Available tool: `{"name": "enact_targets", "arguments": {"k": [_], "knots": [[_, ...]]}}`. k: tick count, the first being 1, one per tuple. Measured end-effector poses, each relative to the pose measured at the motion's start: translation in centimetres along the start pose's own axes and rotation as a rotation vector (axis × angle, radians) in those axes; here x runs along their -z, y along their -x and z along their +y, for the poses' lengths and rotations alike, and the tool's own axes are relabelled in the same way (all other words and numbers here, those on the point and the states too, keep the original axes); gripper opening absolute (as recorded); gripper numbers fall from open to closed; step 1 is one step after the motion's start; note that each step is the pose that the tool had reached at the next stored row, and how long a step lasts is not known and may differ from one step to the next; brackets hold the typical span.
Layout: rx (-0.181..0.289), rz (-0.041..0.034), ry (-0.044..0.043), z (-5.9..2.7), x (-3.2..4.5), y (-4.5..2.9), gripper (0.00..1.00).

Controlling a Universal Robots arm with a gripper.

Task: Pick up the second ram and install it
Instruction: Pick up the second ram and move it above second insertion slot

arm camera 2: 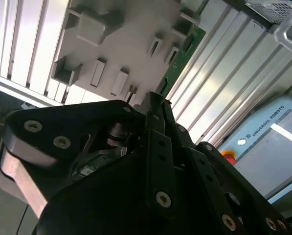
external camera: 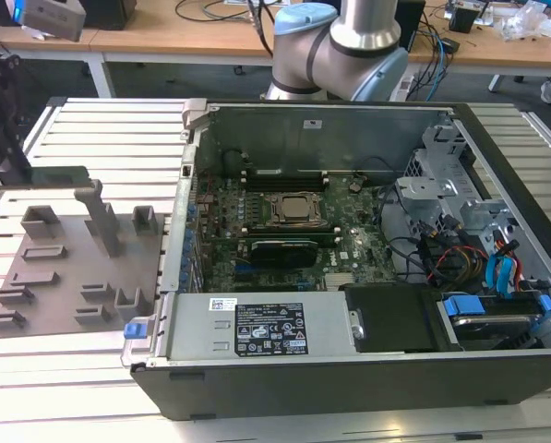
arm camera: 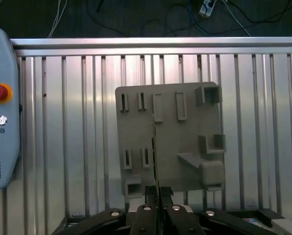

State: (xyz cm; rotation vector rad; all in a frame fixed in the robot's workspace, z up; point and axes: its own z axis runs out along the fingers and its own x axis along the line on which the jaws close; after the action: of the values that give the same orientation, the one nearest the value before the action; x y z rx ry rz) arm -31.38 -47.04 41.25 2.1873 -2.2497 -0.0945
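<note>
**Green second ram (arm camera 2: 181,61) gripped over the grey holder tray (arm camera: 185,142)**

Grey slatted metal forms the surface (arm camera: 77,122) far below the jaws, and the holder tray lies flat on it, directly under them. The jaws are closed on the middle of the second ram. In the second wrist view one end of the stick juts out past their tips as a narrow green board. In the first wrist view it shows edge-on as a thin line across the tray's slots. The stick is clear of the tray, held above it. A pale teach pendant (arm camera: 1,107) with a red button lies on the surface well off to one side of the jaws. In the exterior view the tray sits just beside an open computer case (external camera: 349,369), with the motherboard (external camera: 284,231) exposed inside
</note>
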Motion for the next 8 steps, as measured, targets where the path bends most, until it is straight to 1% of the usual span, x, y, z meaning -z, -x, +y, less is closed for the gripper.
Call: {"name": "enact_targets", "arguments": {"k": [2, 6, 8], "knots": [[0.000, 0.0005, 0.0001, -1.01, 0.05, 0.03, 0.14], [0.000, 0.0019, 0.0000, -3.40, 0.13, 0.10, 0.14], [0.000, 0.0023, -0.0001, -4.07, 0.15, 0.12, 0.14]]}}
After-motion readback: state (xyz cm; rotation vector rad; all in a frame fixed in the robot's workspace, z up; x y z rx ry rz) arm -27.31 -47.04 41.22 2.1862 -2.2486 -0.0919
